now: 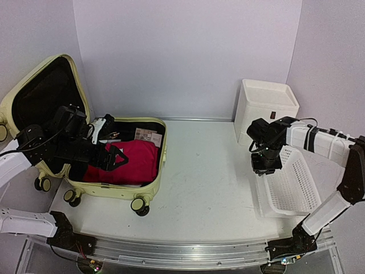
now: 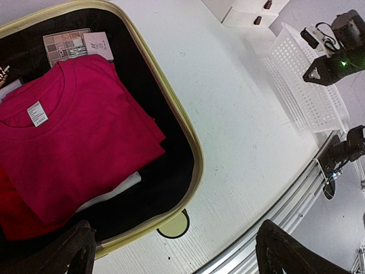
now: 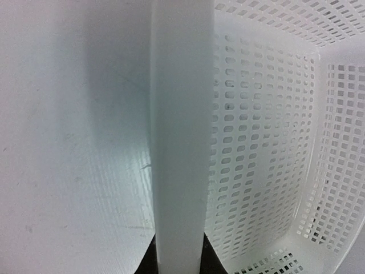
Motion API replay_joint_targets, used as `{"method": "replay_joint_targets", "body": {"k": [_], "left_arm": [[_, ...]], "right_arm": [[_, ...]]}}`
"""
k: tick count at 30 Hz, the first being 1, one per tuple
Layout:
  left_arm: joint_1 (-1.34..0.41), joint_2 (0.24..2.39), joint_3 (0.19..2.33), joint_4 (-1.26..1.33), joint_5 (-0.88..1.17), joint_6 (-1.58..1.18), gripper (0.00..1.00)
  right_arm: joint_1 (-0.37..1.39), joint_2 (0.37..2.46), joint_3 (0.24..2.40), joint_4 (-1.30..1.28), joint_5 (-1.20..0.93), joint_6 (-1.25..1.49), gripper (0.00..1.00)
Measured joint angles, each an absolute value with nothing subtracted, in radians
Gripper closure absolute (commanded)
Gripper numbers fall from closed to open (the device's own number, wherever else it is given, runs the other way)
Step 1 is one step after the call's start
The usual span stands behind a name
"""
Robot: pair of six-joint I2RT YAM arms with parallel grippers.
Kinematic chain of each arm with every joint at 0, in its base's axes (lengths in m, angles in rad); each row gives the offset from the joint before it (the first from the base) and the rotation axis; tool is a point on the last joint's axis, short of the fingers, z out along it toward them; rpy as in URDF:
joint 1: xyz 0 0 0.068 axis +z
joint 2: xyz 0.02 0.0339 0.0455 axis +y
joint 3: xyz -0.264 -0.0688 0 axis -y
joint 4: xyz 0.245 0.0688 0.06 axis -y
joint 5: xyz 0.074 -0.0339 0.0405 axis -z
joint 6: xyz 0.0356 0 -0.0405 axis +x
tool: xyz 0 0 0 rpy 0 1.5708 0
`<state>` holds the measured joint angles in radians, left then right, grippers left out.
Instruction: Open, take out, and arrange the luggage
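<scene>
Rim of basket (image 3: 177, 142) pinched in right gripper (image 1: 266, 165), table's right edge. Empty left gripper (image 2: 177, 251) wide open above suitcase (image 1: 149, 191) lying open at left edge. We judge shell stiff, slick, rolls on wheels; grip rim. Folded red shirt (image 2: 74, 148) inside, soft. White drawer box (image 1: 265, 108) far right corner, well apart.

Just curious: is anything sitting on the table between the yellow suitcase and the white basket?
No: the top view shows only bare tabletop between the suitcase and the mesh basket.

Left fingers (image 2: 63, 251) spread wide, wrist angled down; right fingers (image 3: 145, 267) clamped on the basket rim (image 3: 177, 142), wrist vertical
</scene>
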<state>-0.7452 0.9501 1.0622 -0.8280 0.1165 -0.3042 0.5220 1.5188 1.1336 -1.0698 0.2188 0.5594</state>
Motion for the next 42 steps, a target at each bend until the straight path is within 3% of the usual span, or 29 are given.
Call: {"method": "replay_joint_targets", "body": {"k": [10,18,35,37,39,40,41,42], "left_arm": [[-0.745,0.938,1.081,-0.829,0.075,-0.303,0.01],[-0.745,0.936,1.086,-0.83,0.076,-0.311,0.01],[-0.745,0.986,1.058,-0.831,0.072,-0.323,0.03],[-0.745,1.02,1.058,-0.83,0.076,-0.323,0.04],[-0.745,1.047,1.058,-0.83,0.077,-0.327,0.04],[-0.745,1.059,1.058,-0.83,0.077,-0.333,0.04],[-0.745,1.069,1.058,-0.829,0.076,-0.34,0.04],[-0.745,1.078,1.058,-0.828,0.076,-0.344,0.04]], "right_arm": [[0.736,1.412,1.185,-1.097,-0.091,-0.12,1.0],[0.887,1.588,1.261,-1.15,-0.159,-0.595,1.0],[0.984,1.74,1.222,-0.884,-0.034,-0.651,0.99],[0.994,1.743,1.218,-0.864,-0.026,-0.641,0.91],[1.001,1.744,1.216,-0.85,-0.018,-0.63,0.77],[1.005,1.745,1.216,-0.846,-0.011,-0.624,0.57],[1.01,1.746,1.216,-0.842,-0.001,-0.614,0.13],[1.014,1.748,1.211,-0.842,0.006,-0.6,0.03]]}}
